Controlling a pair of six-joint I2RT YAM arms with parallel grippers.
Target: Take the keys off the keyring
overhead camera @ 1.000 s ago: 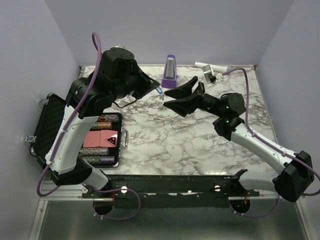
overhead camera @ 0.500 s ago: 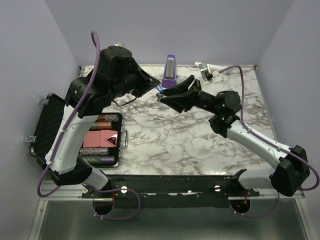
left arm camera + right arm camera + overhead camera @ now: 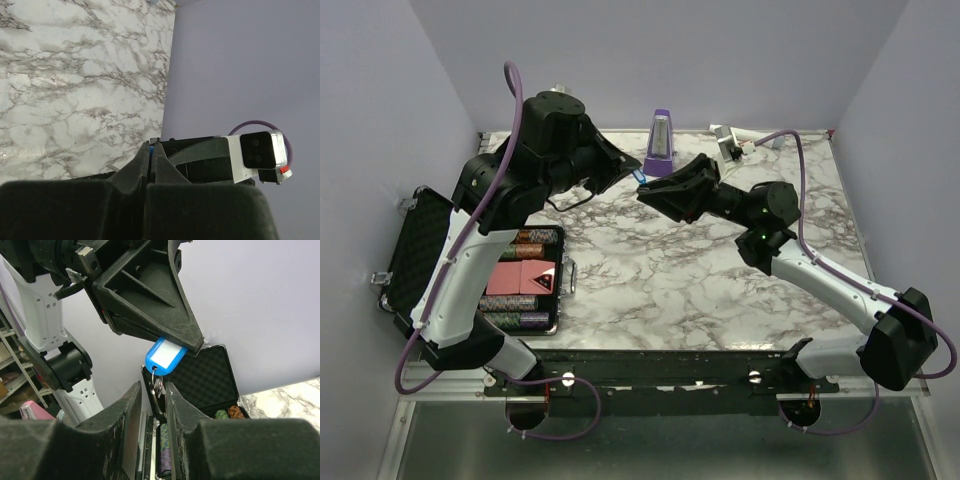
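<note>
Keys (image 3: 157, 386): small silvery metal pieces, judged light, stiff and slick. They hang in mid-air over the bench (image 3: 650, 270) from the keyring (image 3: 153, 369), a thin springy loop through the blue plastic key tag (image 3: 165, 356). You would do best to pinch a key across its flat faces while the tag stays anchored.
Left end effector (image 3: 193, 345): reaches in from your left, tips clamped on the tag's upper end.
Right end effector (image 3: 154, 390): raised towards it, fingers narrow and straddling the keys with a slim gap on each side. You cannot confirm contact.
</note>
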